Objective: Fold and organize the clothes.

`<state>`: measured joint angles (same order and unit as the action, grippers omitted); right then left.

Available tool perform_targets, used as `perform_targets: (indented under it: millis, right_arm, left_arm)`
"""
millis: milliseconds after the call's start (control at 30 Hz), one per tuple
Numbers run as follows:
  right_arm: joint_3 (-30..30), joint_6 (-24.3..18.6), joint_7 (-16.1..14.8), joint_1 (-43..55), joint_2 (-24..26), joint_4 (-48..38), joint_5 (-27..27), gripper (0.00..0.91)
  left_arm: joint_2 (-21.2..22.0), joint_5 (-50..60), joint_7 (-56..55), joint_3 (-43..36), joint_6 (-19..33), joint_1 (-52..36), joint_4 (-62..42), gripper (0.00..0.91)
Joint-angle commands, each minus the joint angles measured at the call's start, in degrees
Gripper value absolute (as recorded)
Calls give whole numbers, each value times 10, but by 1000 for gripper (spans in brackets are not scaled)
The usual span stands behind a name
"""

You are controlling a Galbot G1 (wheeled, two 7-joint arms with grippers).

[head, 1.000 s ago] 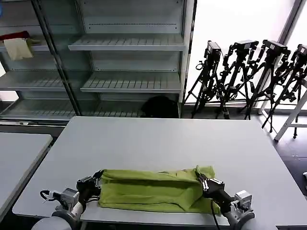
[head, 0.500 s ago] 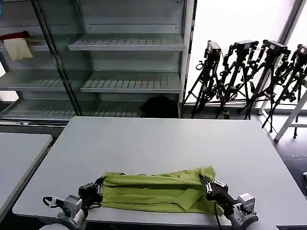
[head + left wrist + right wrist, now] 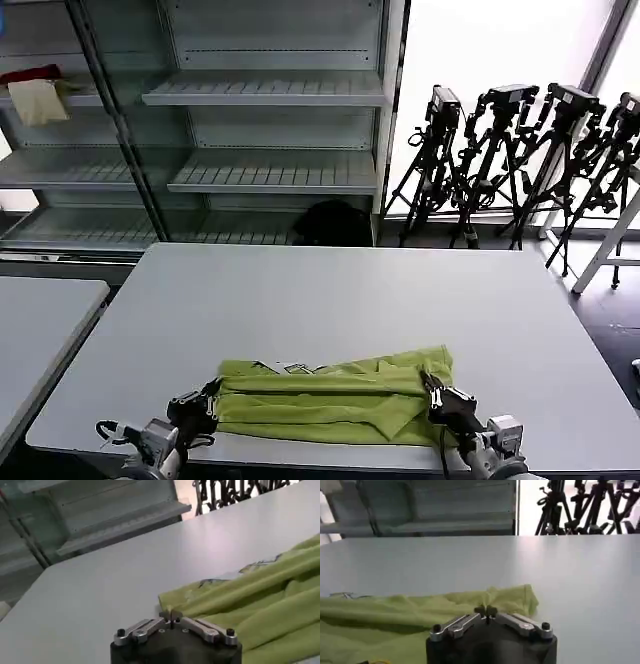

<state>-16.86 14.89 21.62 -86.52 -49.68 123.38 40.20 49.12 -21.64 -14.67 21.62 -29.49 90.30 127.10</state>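
Head view has the lime T-shirt lying as a long flattened band near the front edge of the grey table, so I'd say the fold is partway there: the fabric is already doubled over lengthwise, but it's still a wide strip, not a tidy stack, and it hasn't been put anywhere. Left gripper is at the shirt's left end and the right gripper at its right end, both low at the table's near edge. From the left wrist view the left gripper has its fingers pressed together with the shirt's corner pinched between the tips, and the right wrist view shows the right gripper closed on the cloth's edge the same way. Fabric looks like soft matte knit, rumpled into long ridges and shallow folds, with a bit of white and dark print peeking out along the far edge. Table top is smooth, slightly glossy and flat, so the cloth should slide easily on it.
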Motion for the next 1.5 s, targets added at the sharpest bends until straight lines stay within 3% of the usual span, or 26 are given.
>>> perform_targets:
  millis: [33,200,467,567,633,667,700,733,800,867,967,1067,1267,1500]
  right_arm:
    - [17,-5,117,8,-27,9,-4,907]
    - [14,10,171,29,-35,58,-5,907]
    - [-24,33,196,18,-25,131,-7,907]
    - [-63,38,183,-14,-23,134,-16,907]
    - [-92,28,157,-47,-24,125,-40,907]
    - [-111,14,134,-60,-24,119,-53,907]
    - [-136,-16,89,-89,-21,103,-67,907]
    - [-143,-34,80,-98,-20,101,-72,907]
    - [-177,-112,-31,-150,-10,70,-101,907]
    - [-193,-182,-86,-171,-9,39,-108,907]
    - [-208,-242,-135,-182,-8,-6,-112,907]
    - [-218,-288,-193,-183,-3,-42,-83,907]
    - [-247,-339,-244,-186,-1,-82,-26,907]
    - [-258,-346,-251,-181,-1,-108,-2,907]
  left_arm:
    - [-3,30,-1,1,-18,7,9,907]
    - [-16,41,-2,18,-26,7,33,907]
    - [-2,50,-18,15,-35,25,109,907]
    - [18,47,-32,6,-32,30,125,907]
    - [36,46,-42,2,-18,33,119,907]
    - [44,45,-44,1,-8,35,112,907]
    - [62,39,-54,-1,7,36,101,907]
    - [64,38,-57,-1,9,37,101,907]
    - [97,23,-63,-4,50,44,85,907]
    - [132,9,-63,-5,64,56,83,907]
    - [167,5,-63,-13,91,62,69,907]
    - [197,-6,-64,-17,120,58,44,907]
    - [215,-30,-62,-10,161,51,11,907]
    - [239,-23,-68,-26,200,39,-48,907]
